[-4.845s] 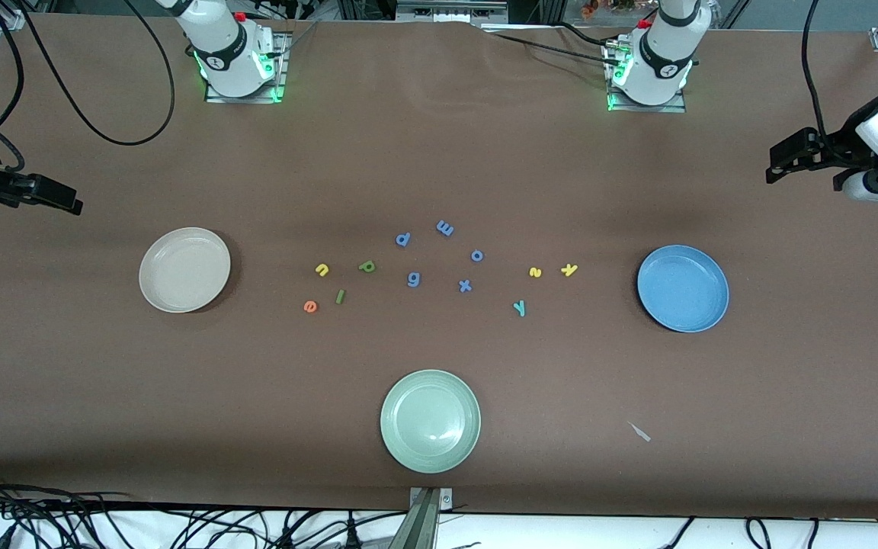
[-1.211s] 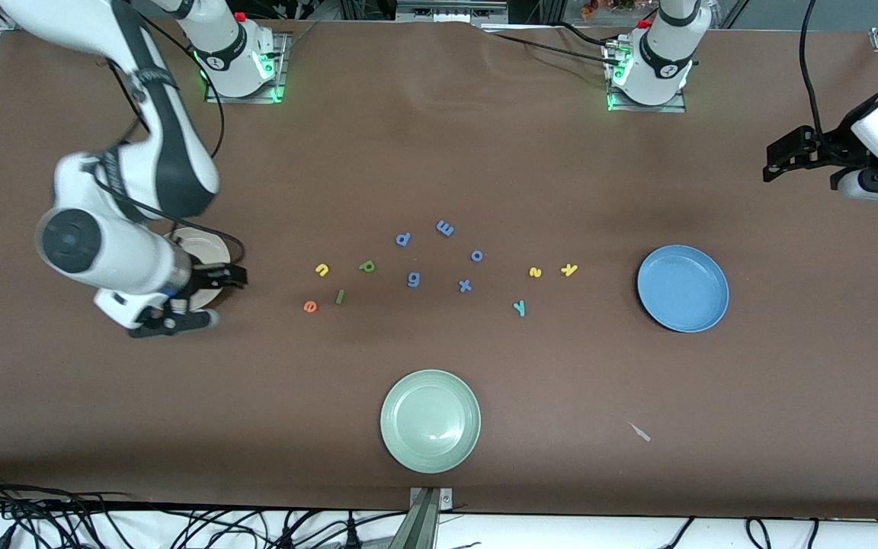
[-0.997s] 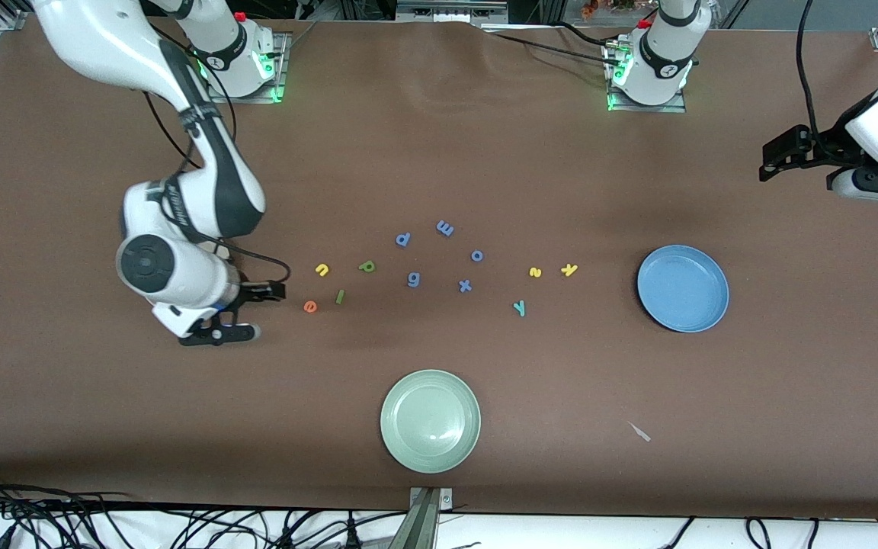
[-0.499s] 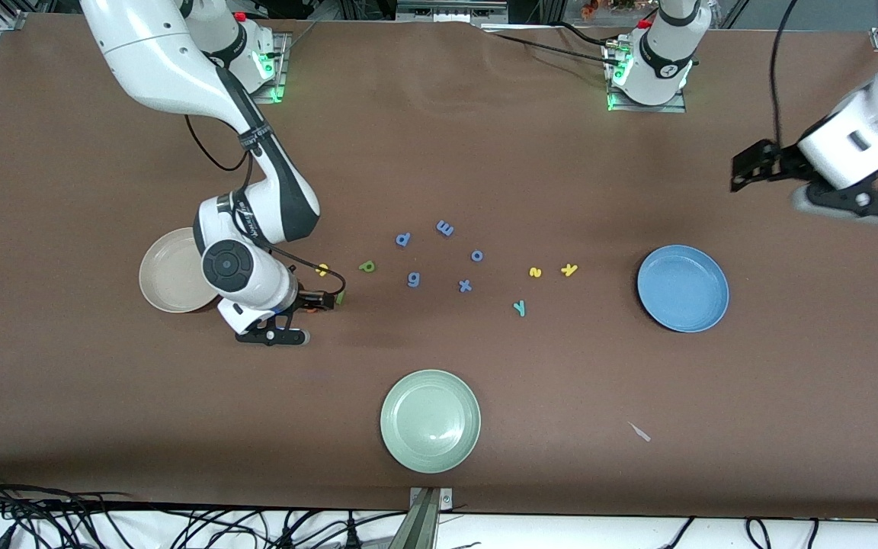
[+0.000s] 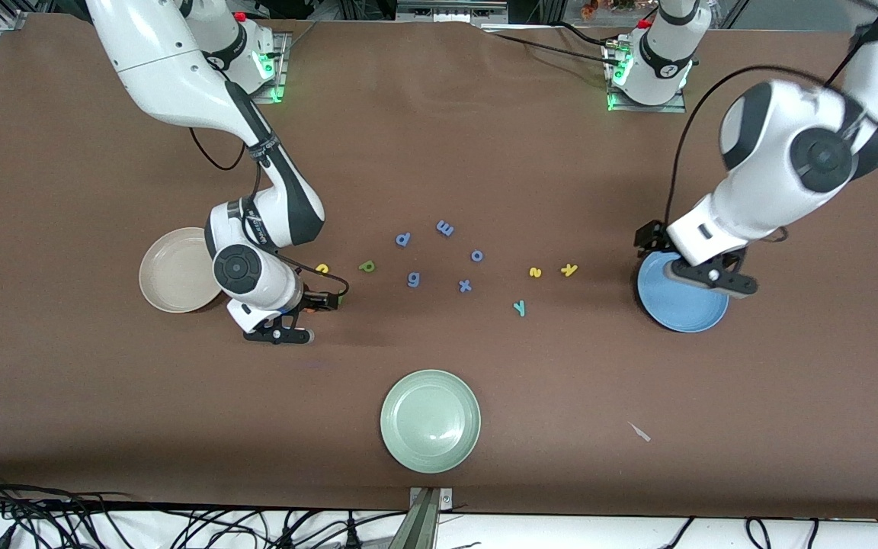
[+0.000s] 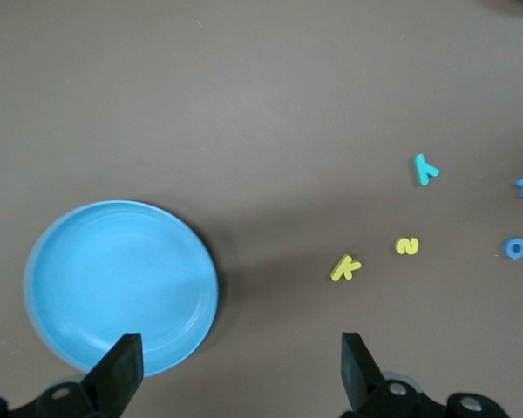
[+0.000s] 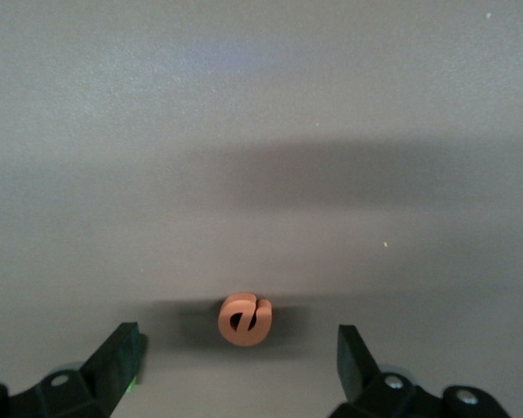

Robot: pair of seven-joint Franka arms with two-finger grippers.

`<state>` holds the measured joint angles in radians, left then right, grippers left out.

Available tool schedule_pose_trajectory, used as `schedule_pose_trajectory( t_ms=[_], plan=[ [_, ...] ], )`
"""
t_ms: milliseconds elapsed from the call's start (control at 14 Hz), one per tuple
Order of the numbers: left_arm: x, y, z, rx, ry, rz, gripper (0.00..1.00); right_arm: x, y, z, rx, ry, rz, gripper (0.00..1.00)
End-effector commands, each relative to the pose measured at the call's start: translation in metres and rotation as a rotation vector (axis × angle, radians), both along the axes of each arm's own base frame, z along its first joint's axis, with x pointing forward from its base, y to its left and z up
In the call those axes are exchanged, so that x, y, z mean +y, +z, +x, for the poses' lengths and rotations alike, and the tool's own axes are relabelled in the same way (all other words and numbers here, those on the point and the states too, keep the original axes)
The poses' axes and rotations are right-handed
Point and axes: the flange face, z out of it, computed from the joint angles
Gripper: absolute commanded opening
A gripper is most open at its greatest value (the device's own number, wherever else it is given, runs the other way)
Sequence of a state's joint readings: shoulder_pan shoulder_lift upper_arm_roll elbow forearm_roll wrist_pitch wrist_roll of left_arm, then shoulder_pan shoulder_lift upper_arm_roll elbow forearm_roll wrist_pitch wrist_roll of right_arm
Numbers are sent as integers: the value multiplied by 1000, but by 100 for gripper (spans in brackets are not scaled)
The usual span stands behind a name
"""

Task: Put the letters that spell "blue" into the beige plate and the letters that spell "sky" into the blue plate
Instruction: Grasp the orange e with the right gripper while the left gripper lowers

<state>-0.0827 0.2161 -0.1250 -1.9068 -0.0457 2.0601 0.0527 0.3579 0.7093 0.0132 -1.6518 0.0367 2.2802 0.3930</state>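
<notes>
We find the right gripper (image 5: 309,309) low over the tabletop (image 5: 439,152) at centre-left of the front frame, its fingers (image 7: 113,357) apart and empty. In the right wrist frame the orange e (image 7: 243,318) lies flat between them, untouched. The beige plate (image 5: 172,271) sits at the frame's left, just beside this arm's wrist and partly covered by it.

The left gripper (image 5: 664,255) hangs over the rim of the blue plate (image 5: 687,313) at the frame's right, fingers (image 6: 118,370) apart, holding nothing. The plate is empty.

Across the middle of the frame we note the yellow u (image 5: 322,268), half hidden by the right arm, then the green b (image 5: 366,266). Nearer the blue plate lie the yellow s (image 5: 535,272), the yellow k (image 5: 569,269) and, lower, the teal y (image 5: 519,307). We cannot see the dark green l. Periwinkle-blue letters (image 5: 413,280) occupy the centre. A pale green plate (image 5: 430,421) sits at lower centre.
</notes>
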Motion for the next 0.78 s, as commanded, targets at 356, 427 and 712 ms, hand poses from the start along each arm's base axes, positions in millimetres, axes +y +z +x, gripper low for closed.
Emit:
schedule_pose_trajectory(
  t_ms=[356,427,712],
  plan=[
    [-25,-129,7,151,-34,-17,100,-1,-9,-3,0,-12,12,100],
    [-39,-140,5,139,-40,-18,100,0,-13,-4,6,-11,11,99],
    [-71,-177,-5,112,-51,-46,98,-3,-14,-1,-5,-10,15,94]
  ],
)
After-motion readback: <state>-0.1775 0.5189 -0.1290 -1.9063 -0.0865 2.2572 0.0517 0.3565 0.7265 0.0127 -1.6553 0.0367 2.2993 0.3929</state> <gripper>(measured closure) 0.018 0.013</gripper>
